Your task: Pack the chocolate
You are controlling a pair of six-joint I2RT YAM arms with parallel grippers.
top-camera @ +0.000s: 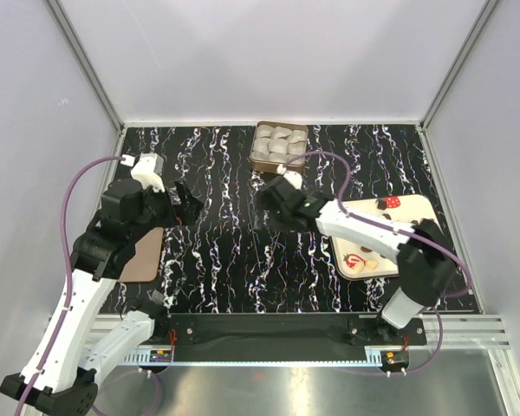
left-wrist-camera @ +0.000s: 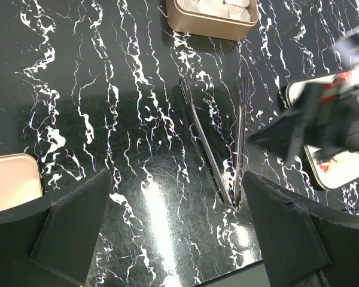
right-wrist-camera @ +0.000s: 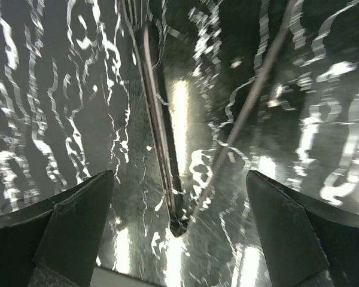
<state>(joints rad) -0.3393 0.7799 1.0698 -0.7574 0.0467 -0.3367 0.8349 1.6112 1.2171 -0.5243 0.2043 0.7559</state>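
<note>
Chocolate [top-camera: 370, 263]: small pieces on the white tray [top-camera: 416, 206], pale ones at its near end, one dark at its far end. Likely light, smooth and easily dented, so pinch gently across the middle. Rounded; no long axis discernible. Left gripper [left-wrist-camera: 176, 174] and right gripper [right-wrist-camera: 179, 173] gape empty left of the tray, the right above tongs [left-wrist-camera: 230, 196].

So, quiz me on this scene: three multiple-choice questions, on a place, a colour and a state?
1. Where is the gold tin? A) far middle of the table B) near left corner C) on the white tray
2. The table's colour? A) white B) black, white-veined C) green
3. The right fingers are: A) shut on a spoon B) shut, empty C) open, empty
1 A: it sits by the back wall. 2 B: marbled in every view. 3 C: the tongs lie untouched between them.
</note>
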